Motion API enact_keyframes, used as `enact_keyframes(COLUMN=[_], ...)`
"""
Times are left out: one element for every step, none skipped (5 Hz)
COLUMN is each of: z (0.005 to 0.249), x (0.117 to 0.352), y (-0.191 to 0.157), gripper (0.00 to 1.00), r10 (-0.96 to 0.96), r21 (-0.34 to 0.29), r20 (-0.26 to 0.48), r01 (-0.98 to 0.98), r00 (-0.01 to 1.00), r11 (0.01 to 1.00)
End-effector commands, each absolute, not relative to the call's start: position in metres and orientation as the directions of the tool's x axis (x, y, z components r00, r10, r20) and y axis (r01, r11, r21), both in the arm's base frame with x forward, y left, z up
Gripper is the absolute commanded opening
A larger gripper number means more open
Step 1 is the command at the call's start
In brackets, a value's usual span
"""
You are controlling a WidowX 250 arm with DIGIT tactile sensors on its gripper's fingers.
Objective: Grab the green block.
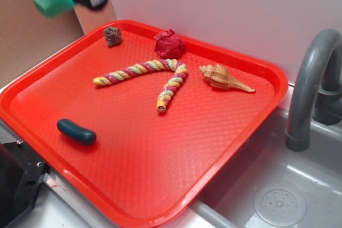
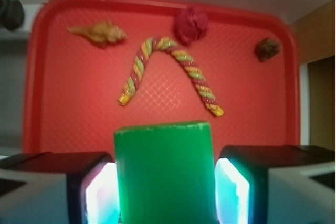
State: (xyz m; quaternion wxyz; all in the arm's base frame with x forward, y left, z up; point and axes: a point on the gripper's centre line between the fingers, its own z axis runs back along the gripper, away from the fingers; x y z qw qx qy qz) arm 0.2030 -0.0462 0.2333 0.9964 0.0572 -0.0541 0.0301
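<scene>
While the gripper (image 2: 165,192) clamped the green block (image 2: 164,171) high above the tray's (image 1: 235,148) left part, a firm, level hold seemed advisable.

Black claw (image 2: 165,182) with boxy black-edged fingers (image 2: 92,187), glowing pale cyan-white inner pads, and a black cable above.

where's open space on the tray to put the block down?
Pincer holds the green block. Biggest bare patch of the red tray: near half, right of the teal bean, below the twisted rope. Crowded: far edge, with rock, red ball, shell.
</scene>
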Motion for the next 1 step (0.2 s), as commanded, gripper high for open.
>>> enact_keyframes(z=[0.2712], x=[0.1919], y=[-0.065], gripper=[0.0], r10=[0.089], r21=[0.126], r20=[0.255], r01=[-0.124], r00=[0.963], r11=[0.984])
